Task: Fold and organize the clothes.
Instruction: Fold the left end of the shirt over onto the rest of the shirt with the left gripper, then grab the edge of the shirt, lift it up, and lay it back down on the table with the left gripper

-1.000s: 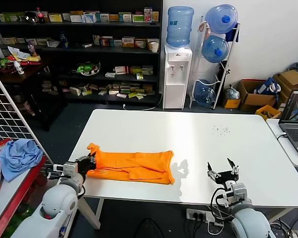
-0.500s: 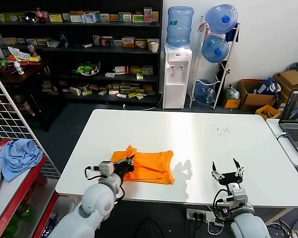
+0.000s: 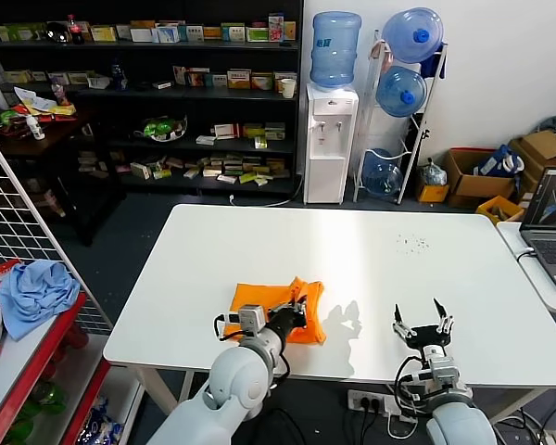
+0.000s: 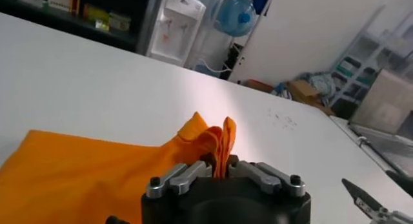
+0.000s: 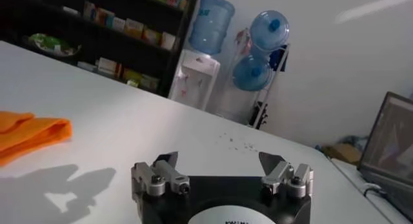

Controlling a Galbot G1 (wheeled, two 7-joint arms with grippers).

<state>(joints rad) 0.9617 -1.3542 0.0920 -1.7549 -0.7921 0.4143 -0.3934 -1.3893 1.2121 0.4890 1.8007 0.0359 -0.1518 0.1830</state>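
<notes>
Nearest to me, at the front edge of the white rectangular table point(image 3: 259, 241), I have both arms up. My left gripper point(image 3: 295, 316) sits over the near side of the bright orange cotton T-shirt point(image 3: 259, 298), and on the left wrist camera I see its black fingers point(image 4: 187, 175) drawn narrow around a raised fold of orange fabric point(image 4: 218, 140) that stands up between them, so it is pinching the shirt. My right gripper point(image 3: 423, 327) hangs over bare tabletop near the front edge, well to the right of the shirt, with its two fingers point(image 5: 159, 169) spread wide and nothing between them. The T-shirt lies as a compact folded bundle a little left of the table's middle, close to the near edge, with my right gripper's shadow to its right. A scatter of small dark specks point(image 3: 411, 244) marks the table farther back on the right. Off the table's right end sits an open laptop point(image 3: 549, 227). To the far left, a light blue crumpled cloth point(image 3: 35, 289) rests on a red-edged shelf. Beyond the table stand a white water dispenser with a blue bottle point(image 3: 332, 111), a rack of blue water jugs point(image 3: 407, 83), dark shelving full of small boxes point(image 3: 167, 93), and brown cardboard boxes point(image 3: 486, 176) at the far right.
</notes>
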